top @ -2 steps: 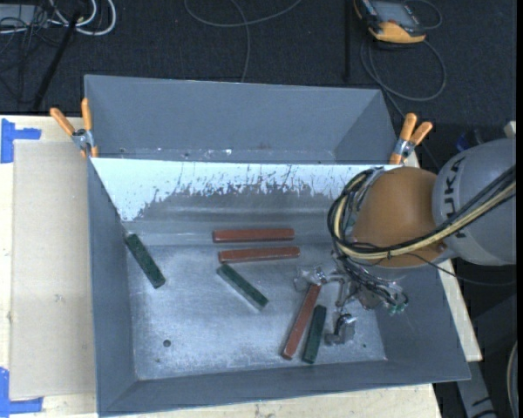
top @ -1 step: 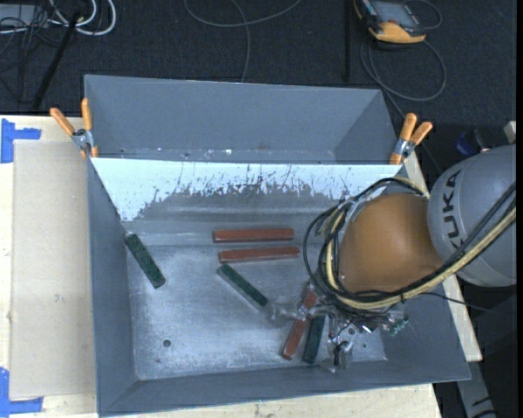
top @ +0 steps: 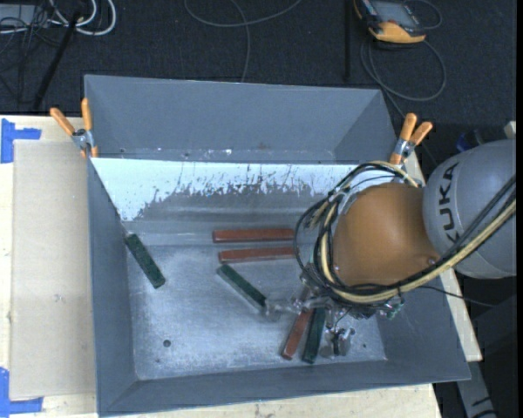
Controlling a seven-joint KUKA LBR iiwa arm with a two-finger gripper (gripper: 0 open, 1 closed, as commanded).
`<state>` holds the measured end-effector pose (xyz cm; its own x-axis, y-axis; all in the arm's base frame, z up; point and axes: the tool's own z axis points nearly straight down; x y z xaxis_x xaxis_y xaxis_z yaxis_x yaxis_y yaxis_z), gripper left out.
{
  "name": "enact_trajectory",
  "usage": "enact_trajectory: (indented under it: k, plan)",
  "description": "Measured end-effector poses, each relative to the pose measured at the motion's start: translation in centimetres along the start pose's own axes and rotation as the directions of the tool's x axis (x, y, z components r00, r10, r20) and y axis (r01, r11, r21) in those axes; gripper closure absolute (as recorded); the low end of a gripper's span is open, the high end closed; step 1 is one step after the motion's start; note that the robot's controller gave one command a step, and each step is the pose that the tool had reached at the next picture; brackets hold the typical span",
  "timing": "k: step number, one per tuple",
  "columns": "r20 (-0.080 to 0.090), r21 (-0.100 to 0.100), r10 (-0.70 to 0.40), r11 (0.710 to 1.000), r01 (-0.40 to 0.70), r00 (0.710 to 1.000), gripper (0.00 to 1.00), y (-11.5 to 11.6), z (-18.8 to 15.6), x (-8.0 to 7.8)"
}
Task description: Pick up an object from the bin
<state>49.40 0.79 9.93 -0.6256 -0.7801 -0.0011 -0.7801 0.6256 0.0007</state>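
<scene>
Well, closest to me, toward the near right corner of the bin (top: 244,120), a brown stick (top: 295,336) and a dark green stick (top: 312,338) lie side by side, touching or nearly so, both slanting away from the near wall. They look like slim, straight, flat bars. The gripper (top: 329,319) hangs low over their far ends, under the arm's orange cover (top: 379,238); whether it is spread or pressed together I cannot tell. I'd judge the step in hand to be lining up a grasp, with nothing lifted yet. Next it needs to take one stick alone, across its narrow width, or the neighbour may come along. Further in lies another green stick (top: 241,287), then two brown bars (top: 254,234) lying parallel toward the far wall, and a lone green bar (top: 145,260) near the left wall
</scene>
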Motion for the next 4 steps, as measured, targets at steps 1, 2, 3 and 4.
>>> enact_trajectory:
  k: [1, 2, 3, 4]
  plan:
    - [-0.003, -0.003, -0.042, 0.999, 0.042, 0.999, 0.00, -1.0, 3.2, 0.0]
    - [-0.002, -0.003, -0.042, 0.999, 0.042, 0.999, 0.00, -0.9, 3.2, 0.0]
    - [-0.002, -0.002, -0.044, 0.999, 0.044, 0.999, 1.00, -0.9, 3.2, 0.0]
    - [0.000, 0.000, -0.044, 0.999, 0.044, 0.999, 1.00, -0.8, 1.1, -0.1]
